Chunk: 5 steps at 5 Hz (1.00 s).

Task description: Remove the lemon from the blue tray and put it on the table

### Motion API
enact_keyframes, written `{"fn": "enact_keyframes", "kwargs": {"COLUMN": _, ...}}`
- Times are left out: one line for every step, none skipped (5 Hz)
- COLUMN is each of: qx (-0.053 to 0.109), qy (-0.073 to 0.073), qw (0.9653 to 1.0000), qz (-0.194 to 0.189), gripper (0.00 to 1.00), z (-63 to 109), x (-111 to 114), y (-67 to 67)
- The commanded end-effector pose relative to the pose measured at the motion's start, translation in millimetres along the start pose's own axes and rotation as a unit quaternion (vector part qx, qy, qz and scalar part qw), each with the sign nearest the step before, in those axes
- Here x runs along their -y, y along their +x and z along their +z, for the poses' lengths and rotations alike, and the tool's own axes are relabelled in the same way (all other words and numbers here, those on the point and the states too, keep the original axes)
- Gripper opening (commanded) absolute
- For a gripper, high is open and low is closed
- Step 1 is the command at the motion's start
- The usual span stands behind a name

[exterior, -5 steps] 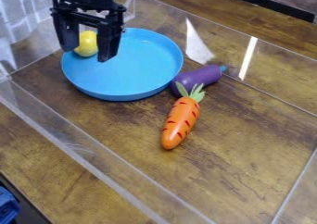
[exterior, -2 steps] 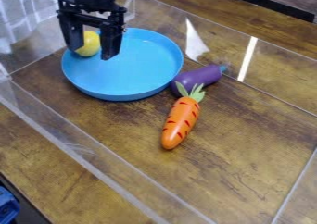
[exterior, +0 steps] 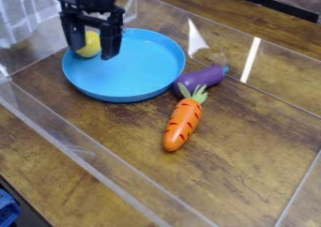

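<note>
The lemon [exterior: 88, 45] is a small yellow fruit lying at the far left edge of the blue tray [exterior: 131, 73]. My black gripper [exterior: 90, 47] hangs straight down over it, open, with one finger on each side of the lemon. The fingers [exterior: 109, 40] hide part of the fruit, and I cannot tell whether they touch it. The tray rests on the dark wood table [exterior: 238, 146] at the back left.
An orange carrot [exterior: 183, 121] lies to the right of the tray, with a purple eggplant [exterior: 207, 76] just behind it. Clear acrylic walls [exterior: 75, 146] border the tabletop on the near left and at the back.
The gripper has shifted slightly to the right around the lemon. The lemon, tray, carrot and eggplant have not moved.
</note>
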State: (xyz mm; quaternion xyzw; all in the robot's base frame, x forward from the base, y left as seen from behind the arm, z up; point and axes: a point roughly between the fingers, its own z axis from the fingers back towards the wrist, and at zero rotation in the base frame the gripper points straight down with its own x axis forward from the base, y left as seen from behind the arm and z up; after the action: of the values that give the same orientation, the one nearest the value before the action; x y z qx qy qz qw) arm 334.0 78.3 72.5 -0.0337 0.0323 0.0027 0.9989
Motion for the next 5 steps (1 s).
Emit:
{"fn": "enact_keyframes", "kwargs": {"qx": 0.031, "qy": 0.005, "qw": 0.9986, "qz": -0.044, "gripper": 1.0, "z": 6.9, "x": 3.0, "y": 8.8}}
{"fn": "enact_keyframes", "kwargs": {"qx": 0.033, "qy": 0.005, "qw": 0.9984, "qz": -0.045, "gripper": 1.0, "z": -3.1, "x": 6.6, "y": 11.9}}
{"fn": "enact_keyframes", "kwargs": {"qx": 0.041, "qy": 0.001, "qw": 0.9987, "qz": -0.029, "gripper": 1.0, "z": -9.6, "x": 6.0, "y": 13.9}}
{"fn": "enact_keyframes", "kwargs": {"qx": 0.047, "qy": -0.001, "qw": 0.9985, "qz": -0.029, "gripper": 1.0, "z": -4.3, "x": 12.4, "y": 7.0}}
{"fn": "enact_keyframes", "kwargs": {"qx": 0.053, "qy": 0.0, "qw": 0.9986, "qz": -0.008, "gripper": 1.0, "z": -5.0, "x": 15.5, "y": 4.3}}
